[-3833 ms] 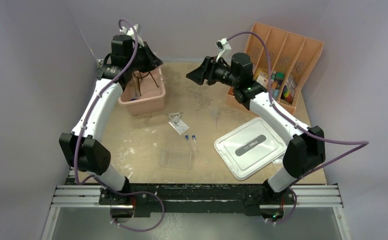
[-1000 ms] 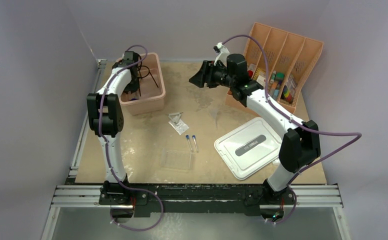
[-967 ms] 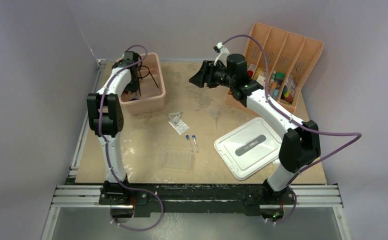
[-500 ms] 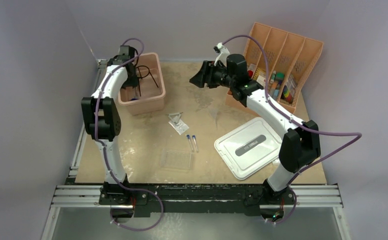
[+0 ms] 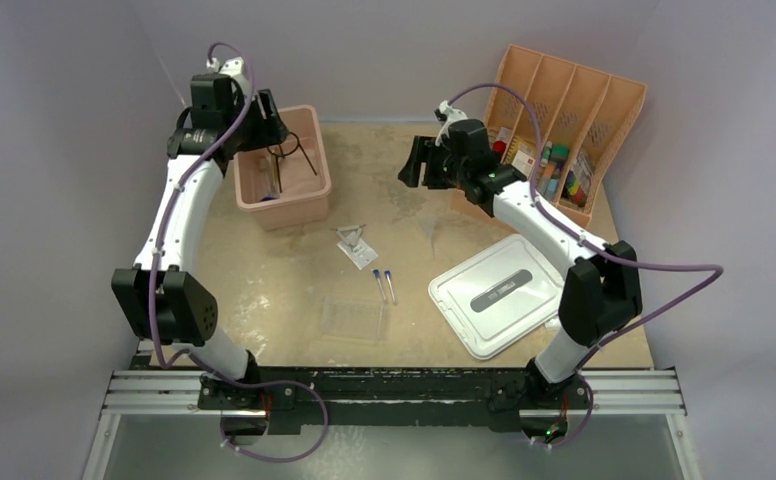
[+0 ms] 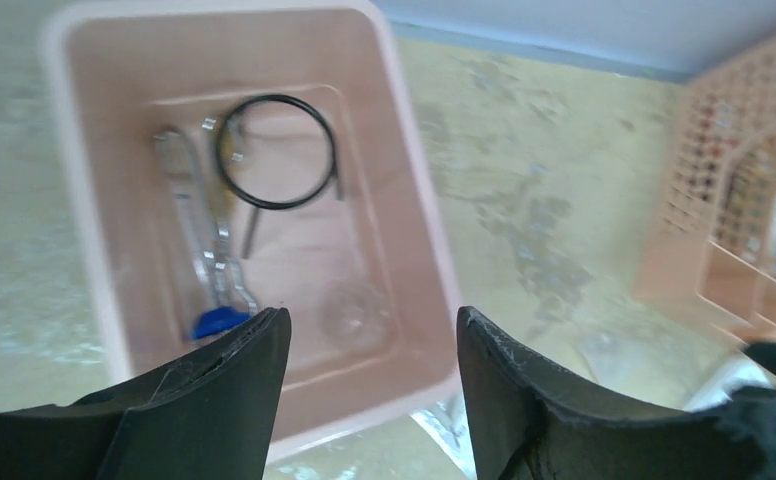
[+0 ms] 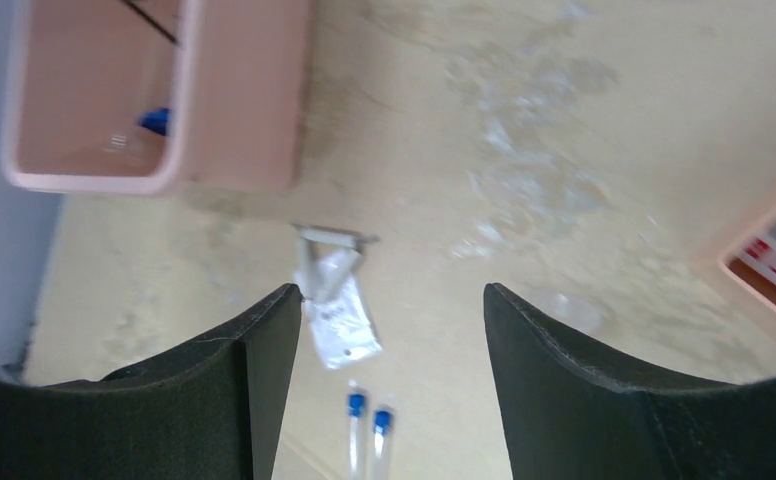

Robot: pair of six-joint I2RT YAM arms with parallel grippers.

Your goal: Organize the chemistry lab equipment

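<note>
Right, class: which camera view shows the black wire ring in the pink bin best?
Left wrist view: the black wire ring lies whole in the pink bin. Top external shows it small, partly hidden by the left arm; right wrist catches only a dark sliver.

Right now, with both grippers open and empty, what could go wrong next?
1. The blue-capped tubes lie side by side close together; the right gripper closing on one could knock the other rolling.
2. The clear plastic tray hardly shows against the table, so a grasp may miss its edge.
3. The glass piece lies in the pink bin near the forceps; anything dropped in could strike it.
</note>
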